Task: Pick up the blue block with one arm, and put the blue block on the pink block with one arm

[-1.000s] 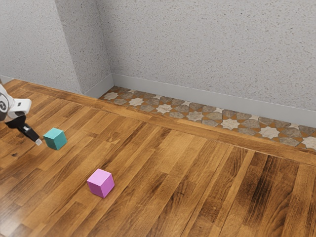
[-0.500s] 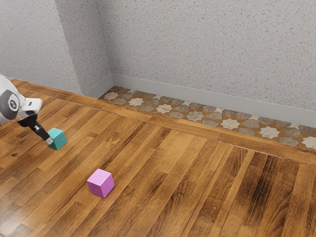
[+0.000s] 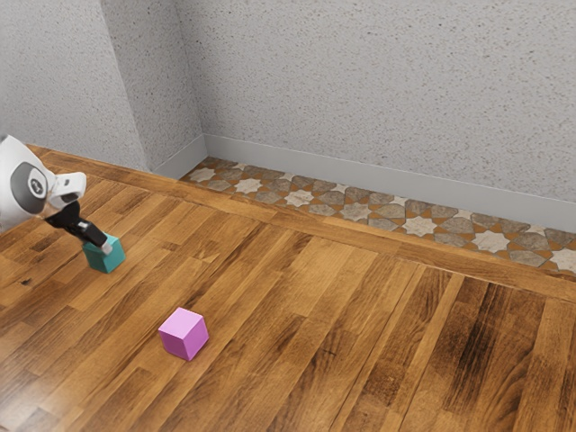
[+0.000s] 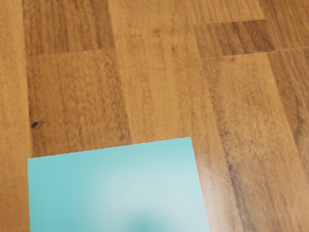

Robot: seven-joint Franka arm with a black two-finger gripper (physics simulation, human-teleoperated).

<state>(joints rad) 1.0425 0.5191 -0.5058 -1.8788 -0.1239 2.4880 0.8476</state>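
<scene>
Exterior view: the arm [image 3: 27,187] enters from 9 o'clock, and its gripper [image 3: 101,243] sits at the top of the blue block [image 3: 109,260], which rests on the wood surface [image 3: 360,315]. Whether the gripper is apart or clamped on the block cannot be told. The pink block [image 3: 184,333] lies on the same surface, well apart, between 4 and 5 o'clock of the blue one. Wrist view: the blue block [image 4: 116,188] lies just under the hand, on the planks.
</scene>
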